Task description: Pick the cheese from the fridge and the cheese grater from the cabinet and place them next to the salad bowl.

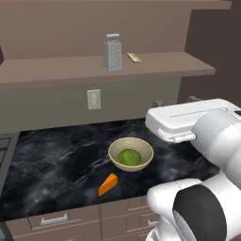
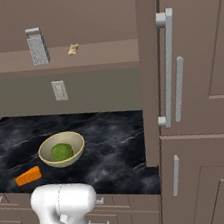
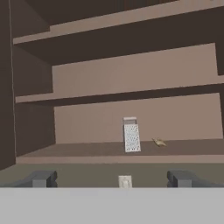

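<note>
The grey cheese grater stands upright on the cabinet's brown shelf board. An orange cheese wedge lies on the black marble counter, just in front and left of the cream salad bowl with its green mound. My gripper is open and holds nothing. It looks level at the shelf, with the grater well ahead and slightly right of centre. The fridge is out of view.
A small tan scrap lies on the shelf right of the grater. A wall outlet sits below the shelf. A tall dark panelled column with long handles bounds the counter on the right. Drawers run under the counter.
</note>
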